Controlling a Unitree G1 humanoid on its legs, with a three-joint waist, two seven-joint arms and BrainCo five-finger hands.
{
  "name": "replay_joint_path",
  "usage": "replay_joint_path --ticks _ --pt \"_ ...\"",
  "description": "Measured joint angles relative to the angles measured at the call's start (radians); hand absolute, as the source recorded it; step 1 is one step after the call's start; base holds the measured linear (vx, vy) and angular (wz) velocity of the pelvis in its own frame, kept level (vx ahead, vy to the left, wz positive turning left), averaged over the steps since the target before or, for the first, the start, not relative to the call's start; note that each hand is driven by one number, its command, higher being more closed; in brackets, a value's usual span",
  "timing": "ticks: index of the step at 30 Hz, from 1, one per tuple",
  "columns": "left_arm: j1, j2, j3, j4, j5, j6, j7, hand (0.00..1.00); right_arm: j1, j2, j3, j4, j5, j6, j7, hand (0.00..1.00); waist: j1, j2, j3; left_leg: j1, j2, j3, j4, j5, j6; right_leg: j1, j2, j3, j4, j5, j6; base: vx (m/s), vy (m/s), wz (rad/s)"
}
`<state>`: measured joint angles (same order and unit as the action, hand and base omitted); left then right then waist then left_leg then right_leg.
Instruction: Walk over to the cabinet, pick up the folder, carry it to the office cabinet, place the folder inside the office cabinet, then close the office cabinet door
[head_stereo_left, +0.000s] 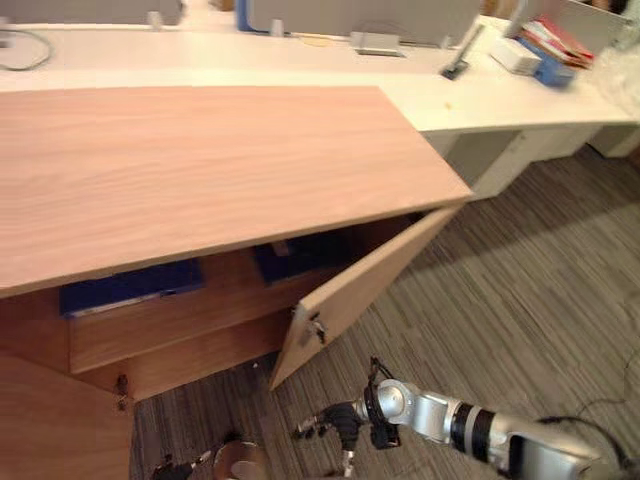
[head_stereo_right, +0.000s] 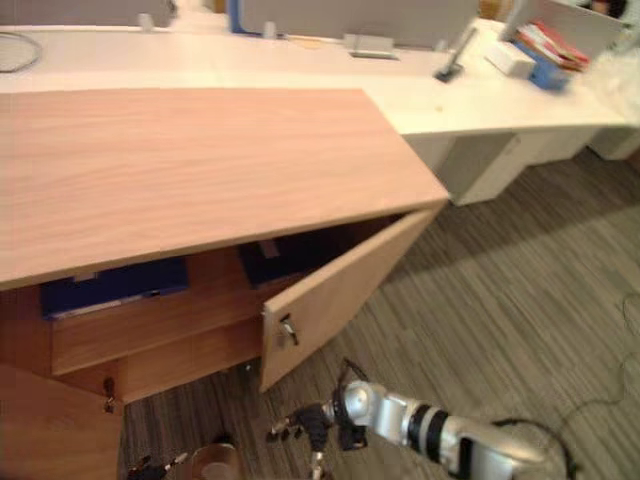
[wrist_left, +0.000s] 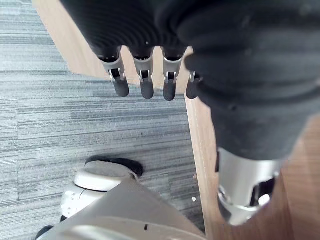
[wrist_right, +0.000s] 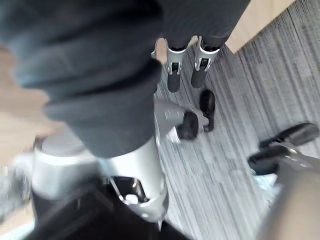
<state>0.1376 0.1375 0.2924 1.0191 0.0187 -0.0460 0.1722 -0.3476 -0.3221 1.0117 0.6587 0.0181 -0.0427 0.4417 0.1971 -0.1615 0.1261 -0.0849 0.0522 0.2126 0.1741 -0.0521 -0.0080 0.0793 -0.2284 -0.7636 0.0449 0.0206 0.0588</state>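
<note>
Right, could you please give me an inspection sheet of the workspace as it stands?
Surface: wooden cabinet top, bare.
Job's things: cabinet door stands open; blue folder and second blue folder lie on the shelf inside.
Clutter: stack of red and blue folders on the white desk.
Robot hands: left robot hand open, holding nothing; right robot hand open, low before the door, apart from it.
Cables: one cable on the desk.
Surroundings: grey striped carpet.
</note>
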Motion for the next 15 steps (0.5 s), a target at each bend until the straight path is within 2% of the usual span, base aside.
replay_joint_path --ticks 1,3,5,6,7,8,9,10,11,13,14,15 --pt "-0.002 -0.006 -0.021 0.0 -0.013 -0.001 0.002 0.0 0.019 0.07 -0.123 0.144 -0.047 0.001 -0.059 0.0 -0.004 0.012 -0.004 0.0 -0.027 -0.022 -0.018 0.009 0.009 0.01 -0.02 -0.024 -0.005 0.013 0.019 0.12 0.287 0.66" --pt "-0.008 -0.007 -0.05 0.0 -0.025 -0.002 0.008 0.0 0.027 0.138 -0.276 0.322 -0.106 0.003 -0.128 0.0 -0.012 0.024 -0.005 0.0 -0.057 -0.059 -0.036 0.022 0.022 0.024 -0.043 -0.064 0.003 0.019 0.028 0.08 0.151 0.72" --pt "-0.018 -0.014 -0.088 0.0 -0.03 -0.002 0.008 0.0 0.067 0.164 -0.481 0.503 -0.252 0.026 -0.221 0.0 -0.035 0.066 0.003 0.002 -0.092 -0.148 -0.039 0.03 0.035 0.042 -0.102 -0.115 0.113 0.012 0.028 0.11 0.179 1.15" --pt "-0.017 -0.014 -0.103 -0.001 -0.028 -0.002 0.008 0.0 0.091 0.165 -0.548 0.525 -0.292 0.039 -0.244 0.0 -0.044 0.077 0.006 0.006 -0.101 -0.175 -0.041 0.032 0.038 0.042 -0.122 -0.098 0.163 -0.002 0.009 0.13 0.2 1.31" --pt "-0.016 -0.01 -0.134 -0.002 -0.027 -0.001 0.008 0.0 0.145 0.169 -0.673 0.538 -0.346 0.058 -0.283 0.0 -0.059 0.099 0.02 0.022 -0.11 -0.228 -0.048 0.037 0.046 0.022 -0.139 0.016 0.252 -0.055 -0.023 0.1 0.176 1.34" --pt "-0.016 -0.001 -0.163 -0.006 -0.027 -0.001 0.009 0.0 0.196 0.181 -0.761 0.539 -0.395 0.07 -0.318 0.0 -0.078 0.106 0.025 0.023 -0.115 -0.277 -0.049 0.041 0.051 -0.007 -0.106 0.236 0.276 -0.118 -0.001 0.08 0.144 1.09" --pt "-0.016 -0.001 -0.163 -0.006 -0.027 -0.001 0.009 0.0 0.197 0.181 -0.762 0.539 -0.396 0.071 -0.318 0.0 -0.078 0.106 0.025 0.023 -0.115 -0.278 -0.049 0.041 0.051 -0.008 -0.105 0.24 0.276 -0.12 0.001 0.03 0.073 1.08" --pt "-0.017 0.009 -0.189 -0.009 -0.028 -0.001 0.018 0.0 0.238 0.2 -0.857 0.544 -0.4 0.087 -0.367 0.0 -0.097 0.104 0.025 0.022 -0.128 -0.335 -0.054 0.048 0.049 -0.048 -0.043 0.501 0.262 -0.174 0.045 0.0 -0.016 0.91" --pt "-0.018 0.014 -0.198 -0.009 -0.027 -0.001 0.021 0.0 0.25 0.205 -0.886 0.541 -0.386 0.091 -0.388 0.0 -0.116 0.102 0.024 0.017 -0.139 -0.367 -0.054 0.053 0.041 -0.064 -0.011 0.643 0.241 -0.187 0.064 -0.01 -0.026 1.08" --pt "-0.026 0.016 -0.199 -0.008 -0.012 -0.002 0.027 0.0 0.261 0.21 -0.913 0.534 -0.344 0.091 -0.411 0.0 -0.134 0.09 0.019 0.017 -0.157 -0.399 -0.056 0.062 0.029 -0.067 0.0 0.731 0.213 -0.187 0.071 -0.03 -0.14 0.77" --pt "-0.027 0.016 -0.198 -0.007 -0.005 -0.004 0.031 0.0 0.268 0.213 -0.915 0.535 -0.298 0.09 -0.421 0.0 -0.135 0.084 0.015 0.019 -0.17 -0.419 -0.053 0.063 0.02 -0.065 -0.002 0.736 0.182 -0.182 0.066 -0.03 -0.347 0.67" --pt "-0.02 0.012 -0.192 -0.005 0.004 -0.004 0.037 0.0 0.276 0.221 -0.948 0.535 -0.246 0.088 -0.428 0.0 -0.134 0.086 0.004 0.014 -0.159 -0.436 -0.059 0.07 0.0 -0.051 0.006 0.723 0.143 -0.201 0.08 -0.02 -0.336 0.38"
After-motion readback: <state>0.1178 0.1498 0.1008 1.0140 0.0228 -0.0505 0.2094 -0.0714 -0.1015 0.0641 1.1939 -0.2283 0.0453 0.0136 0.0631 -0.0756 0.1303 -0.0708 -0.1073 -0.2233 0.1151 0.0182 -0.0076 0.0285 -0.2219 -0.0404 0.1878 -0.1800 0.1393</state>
